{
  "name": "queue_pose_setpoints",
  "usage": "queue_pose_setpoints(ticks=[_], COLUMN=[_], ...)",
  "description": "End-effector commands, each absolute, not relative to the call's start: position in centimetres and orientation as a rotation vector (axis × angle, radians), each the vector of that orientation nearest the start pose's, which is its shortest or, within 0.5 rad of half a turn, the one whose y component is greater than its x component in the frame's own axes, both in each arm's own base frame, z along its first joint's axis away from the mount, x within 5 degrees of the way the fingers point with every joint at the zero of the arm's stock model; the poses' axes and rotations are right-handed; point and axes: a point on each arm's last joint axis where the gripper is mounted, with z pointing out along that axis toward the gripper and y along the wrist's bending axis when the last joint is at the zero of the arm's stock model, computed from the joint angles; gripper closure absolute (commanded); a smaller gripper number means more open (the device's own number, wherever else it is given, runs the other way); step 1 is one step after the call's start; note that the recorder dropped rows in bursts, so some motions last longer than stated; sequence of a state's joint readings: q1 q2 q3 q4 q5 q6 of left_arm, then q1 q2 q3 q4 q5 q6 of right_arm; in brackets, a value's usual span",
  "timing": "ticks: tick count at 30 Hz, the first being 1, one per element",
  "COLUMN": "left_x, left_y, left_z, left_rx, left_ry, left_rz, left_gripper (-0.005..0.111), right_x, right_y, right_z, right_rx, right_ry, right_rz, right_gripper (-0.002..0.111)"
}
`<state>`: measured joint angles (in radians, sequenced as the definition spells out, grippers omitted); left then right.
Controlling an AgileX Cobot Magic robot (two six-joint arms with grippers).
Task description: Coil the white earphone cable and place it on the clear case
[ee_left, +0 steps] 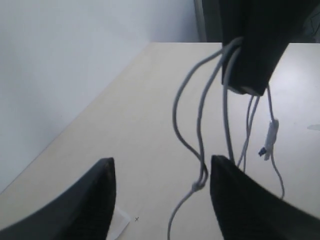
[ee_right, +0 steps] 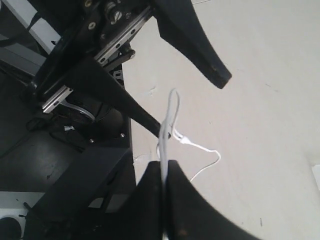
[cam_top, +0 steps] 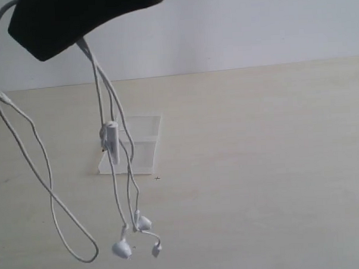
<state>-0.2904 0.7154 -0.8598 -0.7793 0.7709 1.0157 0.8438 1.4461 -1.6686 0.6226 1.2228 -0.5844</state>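
From my station I see the right gripper point(ee_right: 163, 167) with its fingers pressed together on the white earphone cable point(ee_right: 163, 142), pinching several strands held up off the table point(cam_top: 270, 166). In the exterior view the cable hangs from a black gripper at the top left, which I take to be that same right gripper reaching across, though the frame cuts most of it off. One long loop droops on the left side, and the other strands fall straight down past the inline remote point(cam_top: 110, 139) to the two earbuds point(cam_top: 121, 249) dangling low in the frame. The left gripper point(ee_left: 162, 170) has its fingers spread wide and holds nothing. The hanging strands pass between those fingers, and I cannot tell whether any of them touches a finger. The clear case point(cam_top: 146, 127) lies flat on the table behind the dangling cable, apart from it.
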Motion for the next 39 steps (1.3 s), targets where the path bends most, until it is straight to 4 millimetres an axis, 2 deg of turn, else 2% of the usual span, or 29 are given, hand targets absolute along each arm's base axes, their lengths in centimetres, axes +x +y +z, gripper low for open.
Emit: queue_pose_setpoints(ticks=[1,12,19,24,39], left_x=[10.4,10.4,11.5,12.3,14.6], left_y=[-8.0,-8.3,-9.1,-9.5,-10.1], left_z=[39.0,38.3,36.4,36.2,35.0], left_rx=[0.941,0.968,0.953,0.943,0.909], left_ry=[1.653,1.688,1.720,1.655,1.732], left_rz=[-0.460,-0.529,-0.628,-0.643,-0.672], left_gripper=[0.052,0.052,0.052,0.052,0.052], right_x=[15.4,16.3,16.2,15.9,15.9], right_y=[24.5,24.0,24.1,24.3,24.3], right_z=[45.0,44.3,44.4,44.6,44.6], right_rx=[-1.586,-1.601,-1.622,-1.630,-1.635], right_ry=[1.839,1.869,1.840,1.817,1.811], right_rz=[0.896,0.716,0.728,0.776,0.776], right_gripper=[0.108,0.108,0.108,0.108,0.108])
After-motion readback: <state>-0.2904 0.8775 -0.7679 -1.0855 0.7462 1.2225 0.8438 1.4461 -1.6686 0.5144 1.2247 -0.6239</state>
